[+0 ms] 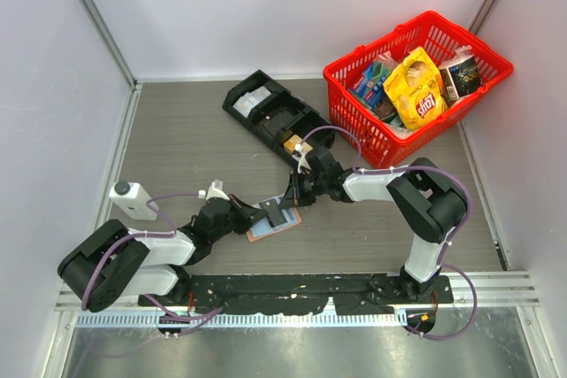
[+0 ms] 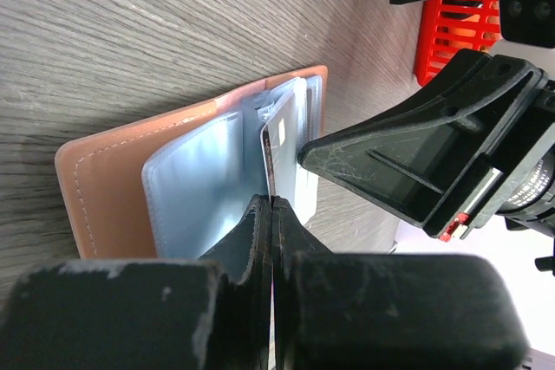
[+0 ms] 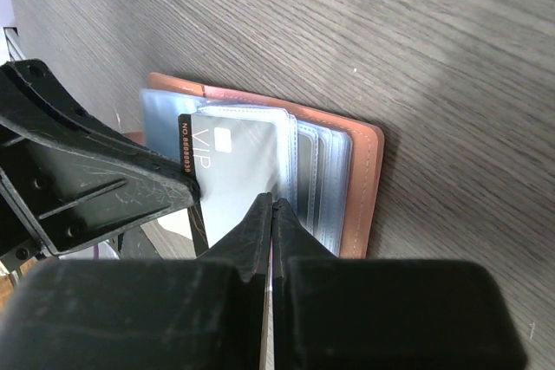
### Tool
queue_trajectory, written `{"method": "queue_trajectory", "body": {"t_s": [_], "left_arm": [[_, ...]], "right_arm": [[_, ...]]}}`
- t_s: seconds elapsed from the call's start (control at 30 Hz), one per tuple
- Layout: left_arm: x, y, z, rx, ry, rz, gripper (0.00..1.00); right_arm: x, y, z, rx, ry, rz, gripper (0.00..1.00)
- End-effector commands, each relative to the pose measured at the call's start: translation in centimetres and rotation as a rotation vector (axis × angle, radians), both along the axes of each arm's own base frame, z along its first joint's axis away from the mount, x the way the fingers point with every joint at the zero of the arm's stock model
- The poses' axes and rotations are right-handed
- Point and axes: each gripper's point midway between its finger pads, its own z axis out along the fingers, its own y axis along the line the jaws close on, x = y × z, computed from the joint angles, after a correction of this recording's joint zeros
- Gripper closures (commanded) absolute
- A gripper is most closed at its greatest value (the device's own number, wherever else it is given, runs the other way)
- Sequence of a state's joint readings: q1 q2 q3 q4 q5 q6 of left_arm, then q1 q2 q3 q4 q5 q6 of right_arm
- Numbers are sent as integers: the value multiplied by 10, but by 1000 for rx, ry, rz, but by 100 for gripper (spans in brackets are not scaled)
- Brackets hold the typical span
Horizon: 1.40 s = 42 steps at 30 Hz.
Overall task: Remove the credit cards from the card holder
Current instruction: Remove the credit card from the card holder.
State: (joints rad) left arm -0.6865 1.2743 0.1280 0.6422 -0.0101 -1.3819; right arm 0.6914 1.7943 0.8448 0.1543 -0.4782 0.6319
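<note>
The salmon-pink card holder (image 1: 278,227) lies open on the table between the two grippers, its pale blue inner panels fanned out (image 2: 104,188) (image 3: 360,188). A grey credit card marked VIP (image 3: 230,171) sticks partway out of a panel, and it shows at a steep slant in the left wrist view (image 2: 279,136). My left gripper (image 1: 267,215) (image 2: 273,201) is shut on that card's edge. My right gripper (image 1: 291,200) (image 3: 273,203) is shut on a pale blue panel just beside the card. The two grippers' fingers almost touch over the holder.
A black compartment tray (image 1: 275,112) lies behind the holder. A red basket (image 1: 416,81) with snack packs stands at the back right. A small white device (image 1: 133,199) sits by the left arm. Grey walls close in the table on three sides.
</note>
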Motion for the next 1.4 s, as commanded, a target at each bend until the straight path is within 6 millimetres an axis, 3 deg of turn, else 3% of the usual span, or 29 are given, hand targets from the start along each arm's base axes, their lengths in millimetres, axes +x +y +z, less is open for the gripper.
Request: {"method": "queue_trajectory", "body": {"t_s": [0.0,0.5,0.77,1.0,1.1,1.23,1.37], "left_arm": [[6,-4,27,-71,-90,8,100],[-10,23,25,16,-48,52,100],[-18,46,37,66,-88,92,100],[-16,60,64,20,-193,158,100],[-7,62,86,-24,-263,202,100],[11,51,115,-31,-346,199,100],[33,29,139,-15,-382,149,100]], "right_arm": [[-22,-38,-54,-198,101,-28,99],[-19,-37,-51,-197,91,-31,99],[-10,-30,-37,-191,71,-29,99],[13,-24,17,-160,-45,-59,89],[26,-23,62,-112,-156,-100,79],[37,-37,119,-66,-315,-189,66],[39,-59,159,-42,-443,-283,47]]}}
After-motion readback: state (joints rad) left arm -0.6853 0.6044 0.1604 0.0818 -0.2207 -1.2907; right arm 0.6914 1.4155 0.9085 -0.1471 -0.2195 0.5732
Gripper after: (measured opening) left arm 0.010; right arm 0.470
